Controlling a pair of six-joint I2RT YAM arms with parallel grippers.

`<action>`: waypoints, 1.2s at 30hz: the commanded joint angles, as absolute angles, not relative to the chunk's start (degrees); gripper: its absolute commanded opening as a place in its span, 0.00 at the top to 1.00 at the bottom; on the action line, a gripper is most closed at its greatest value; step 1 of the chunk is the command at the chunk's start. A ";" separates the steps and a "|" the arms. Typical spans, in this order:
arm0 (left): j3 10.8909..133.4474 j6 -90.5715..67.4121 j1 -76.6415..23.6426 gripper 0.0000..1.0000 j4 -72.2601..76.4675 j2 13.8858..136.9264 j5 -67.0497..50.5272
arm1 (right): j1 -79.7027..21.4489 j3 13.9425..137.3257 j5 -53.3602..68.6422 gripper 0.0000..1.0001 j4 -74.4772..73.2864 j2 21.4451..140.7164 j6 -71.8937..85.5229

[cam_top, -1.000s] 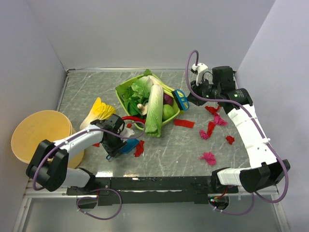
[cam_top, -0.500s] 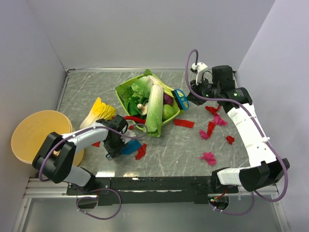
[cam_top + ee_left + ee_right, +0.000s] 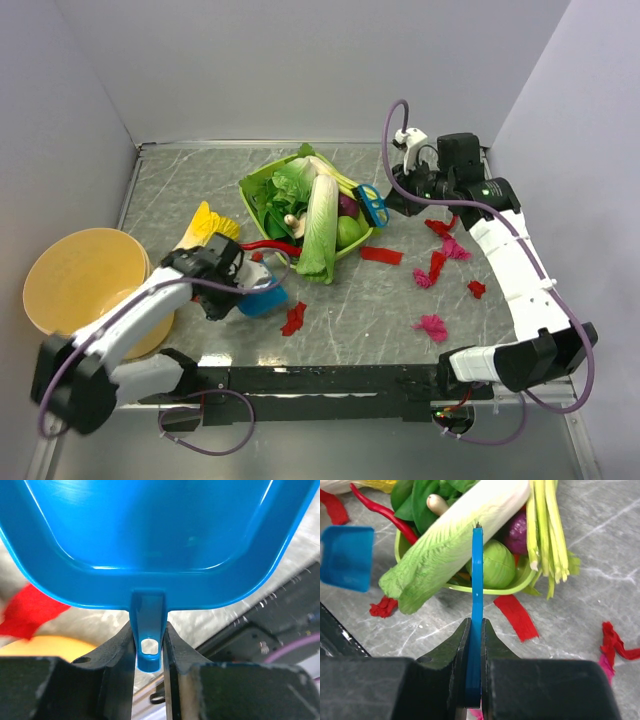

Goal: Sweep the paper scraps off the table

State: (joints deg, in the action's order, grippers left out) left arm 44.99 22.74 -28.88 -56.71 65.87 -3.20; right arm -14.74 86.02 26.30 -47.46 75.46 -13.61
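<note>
Both clamp: left gripper (image 3: 150, 640) dustpan (image 3: 150, 530), right gripper (image 3: 475, 630) tool (image 3: 477, 565).

The worktop (image 3: 180, 190) is grey-green with thin white lines like marble. The paper scraps (image 3: 433, 326) are red and bright pink. The dustpan (image 3: 150, 530) is shiny blue, and the brush (image 3: 477, 605) is blue too. The bucket (image 3: 70, 285) is tan. The basket (image 3: 490, 590) is light green, the chili (image 3: 268, 243) red. The arms (image 3: 510, 260) are white and black.

We count one green basket (image 3: 256, 183), one tan bucket (image 3: 80, 280), one blue dustpan (image 3: 262, 300), one blue brush (image 3: 375, 206), one red chili (image 3: 270, 244) — and roughly nine paper scraps (image 3: 380, 254).
</note>
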 commanded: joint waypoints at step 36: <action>84.81 -4.75 10.19 0.99 -38.50 48.78 -11.41 | -50.44 117.96 45.01 1.00 -26.40 120.06 0.44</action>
